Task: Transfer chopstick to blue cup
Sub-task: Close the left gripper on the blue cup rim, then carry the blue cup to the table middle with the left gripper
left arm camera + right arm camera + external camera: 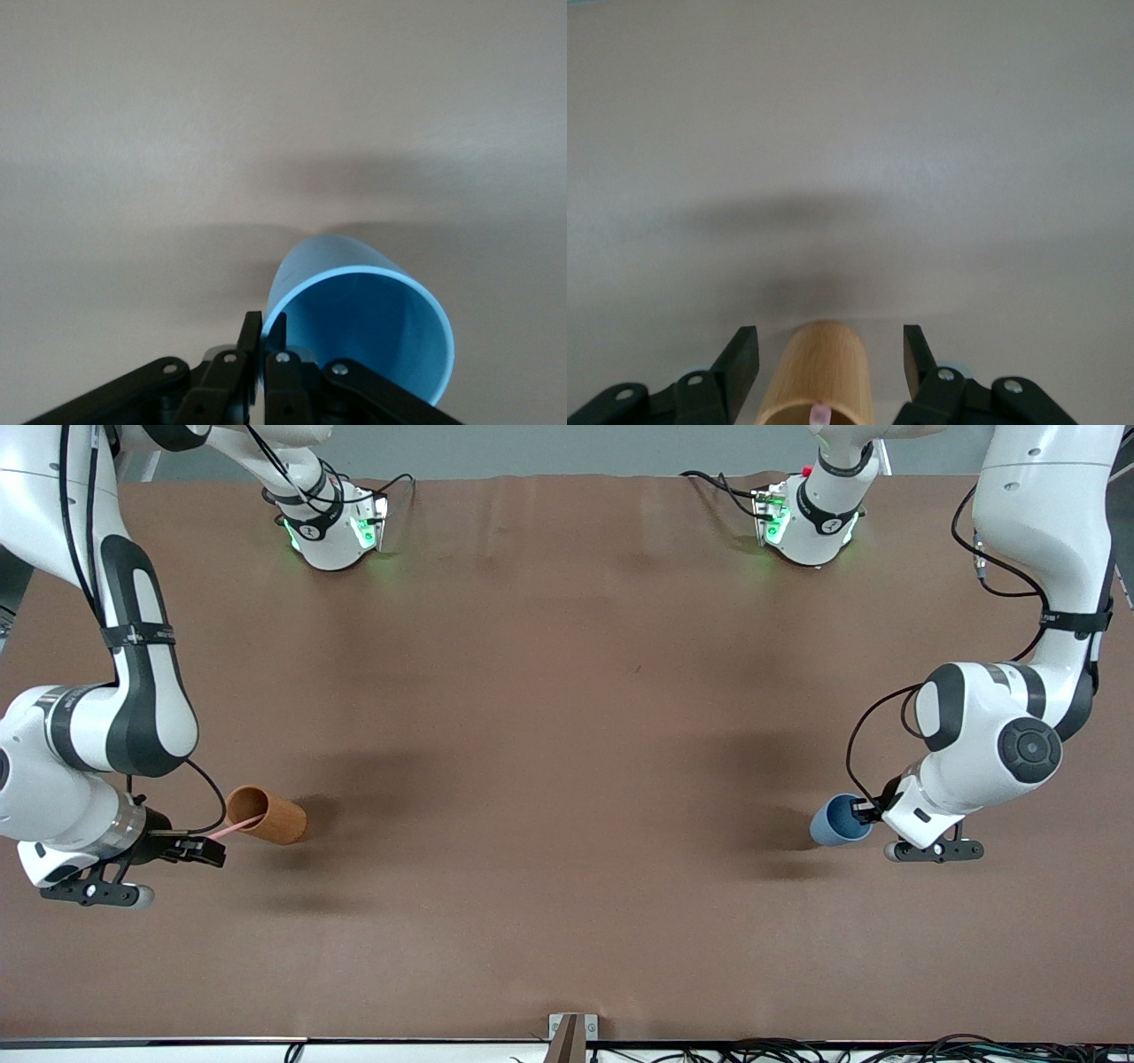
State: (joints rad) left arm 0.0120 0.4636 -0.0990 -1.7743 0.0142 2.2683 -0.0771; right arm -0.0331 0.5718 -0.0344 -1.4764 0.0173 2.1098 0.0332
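Note:
The pale pink chopstick (pixel 237 828) pokes out of the mouth of the orange-brown cup (pixel 270 817) at the right arm's end of the table. My right gripper (pixel 208 850) is open at that cup's mouth. In the right wrist view its fingers (pixel 741 356) stand either side of the orange-brown cup (pixel 824 372), clear of it, and the chopstick's tip (pixel 820 413) shows in the mouth. The blue cup (pixel 833 824) is at the left arm's end. My left gripper (pixel 864 812) is shut on its rim, one finger inside and one outside, as the left wrist view (pixel 264 328) shows on the blue cup (pixel 372 328).
The brown table (pixel 567 735) stretches bare between the two cups. Both arm bases (pixel 332 527) stand along its edge farthest from the front camera. A small bracket (pixel 571 1032) and cables sit at its edge nearest the front camera.

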